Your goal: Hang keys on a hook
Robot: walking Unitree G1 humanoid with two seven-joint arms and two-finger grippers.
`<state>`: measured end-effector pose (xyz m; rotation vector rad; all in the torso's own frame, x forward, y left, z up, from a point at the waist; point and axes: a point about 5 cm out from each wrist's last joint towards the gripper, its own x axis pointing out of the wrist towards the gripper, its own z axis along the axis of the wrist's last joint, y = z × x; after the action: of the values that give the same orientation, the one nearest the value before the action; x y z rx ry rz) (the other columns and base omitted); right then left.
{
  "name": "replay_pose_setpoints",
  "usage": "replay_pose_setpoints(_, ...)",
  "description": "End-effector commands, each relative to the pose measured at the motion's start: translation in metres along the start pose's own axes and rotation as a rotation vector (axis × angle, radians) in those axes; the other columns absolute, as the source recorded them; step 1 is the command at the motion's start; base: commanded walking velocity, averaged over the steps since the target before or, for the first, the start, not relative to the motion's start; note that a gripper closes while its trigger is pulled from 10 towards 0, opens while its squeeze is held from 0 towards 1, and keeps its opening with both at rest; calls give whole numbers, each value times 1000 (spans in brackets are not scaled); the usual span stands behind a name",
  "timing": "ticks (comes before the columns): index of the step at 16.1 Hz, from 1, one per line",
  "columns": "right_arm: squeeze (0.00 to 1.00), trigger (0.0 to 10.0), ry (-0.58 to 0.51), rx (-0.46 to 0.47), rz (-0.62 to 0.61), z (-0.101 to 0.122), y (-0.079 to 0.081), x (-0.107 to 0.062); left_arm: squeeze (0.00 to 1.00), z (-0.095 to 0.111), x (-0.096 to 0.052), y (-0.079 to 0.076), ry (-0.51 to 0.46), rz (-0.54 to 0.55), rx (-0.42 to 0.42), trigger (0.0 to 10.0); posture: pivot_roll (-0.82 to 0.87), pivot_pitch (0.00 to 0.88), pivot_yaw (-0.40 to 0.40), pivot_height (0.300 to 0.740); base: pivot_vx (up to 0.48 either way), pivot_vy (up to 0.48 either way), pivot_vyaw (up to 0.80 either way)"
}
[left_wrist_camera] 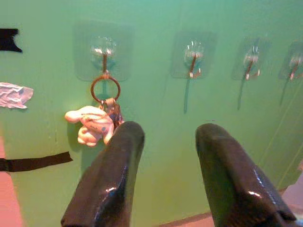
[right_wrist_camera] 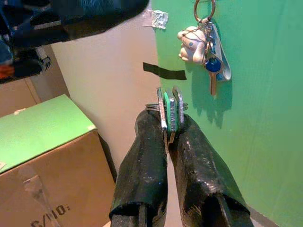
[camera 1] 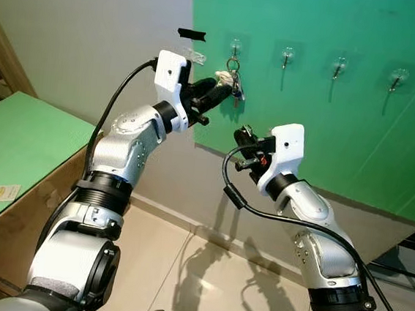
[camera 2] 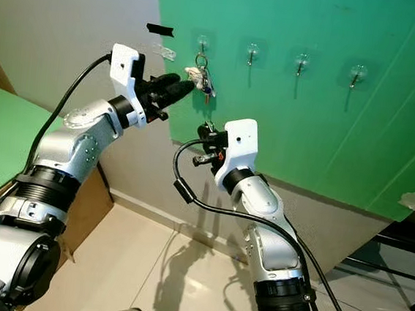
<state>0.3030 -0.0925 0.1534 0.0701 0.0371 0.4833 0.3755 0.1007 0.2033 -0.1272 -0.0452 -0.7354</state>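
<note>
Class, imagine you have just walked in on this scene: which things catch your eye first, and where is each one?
A key bunch with a pale plush charm hangs from the leftmost hook on the green wall panel, with the open left gripper just in front of it. Lower down, the right gripper pinches a second set of keys. Three more hooks to the right are bare.

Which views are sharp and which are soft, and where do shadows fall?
Left eye view: sharp, arm shadows on the floor. Left wrist view: soft and hazy, hooks blurred, glare on the left gripper fingers. Right wrist view: sharp, hung keys cast a shadow on the green wall.
</note>
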Motion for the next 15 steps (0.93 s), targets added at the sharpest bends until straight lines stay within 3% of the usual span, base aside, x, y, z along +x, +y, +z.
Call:
replay_pose_setpoints(1,0,0,-7,-12,-28,2,-5,1,0,-12,-1,-1,58,8,49,10000,-192,0,71,722,0,0,0)
replay_pose_setpoints(2,0,0,-16,90,-53,6,-10,2,0,-24,-4,-4,97,10,83,10000,-191,0,71,722,0,0,0)
replay_pose_setpoints(3,0,0,-29,249,-72,8,-14,2,0,-31,-6,-6,122,8,107,10000,-191,0,71,722,0,0,0)
replay_pose_setpoints(4,0,0,-37,536,-101,9,-20,3,0,-39,-9,-8,157,6,130,10000,-185,0,72,722,0,0,0)
replay_pose_setpoints(5,0,0,-14,718,-114,5,-24,3,0,-48,-12,-10,191,7,131,10000,-182,0,70,722,0,0,0)
replay_pose_setpoints(7,0,0,108,626,-149,-16,-25,1,0,-67,-17,-10,290,34,128,10000,-183,0,72,722,0,0,0)
replay_pose_setpoints(9,0,0,137,694,-141,-24,-17,-1,0,-93,-28,-12,429,44,111,10000,-180,0,72,722,0,0,0)
replay_pose_setpoints(13,0,0,155,791,-151,-24,-16,-2,0,-103,-31,-21,470,13,99,10000,-180,0,73,722,0,0,0)
replay_pose_setpoints(15,0,0,160,792,-167,-26,-18,-3,0,-103,-31,-22,478,16,102,10000,-180,0,73,722,0,0,0)
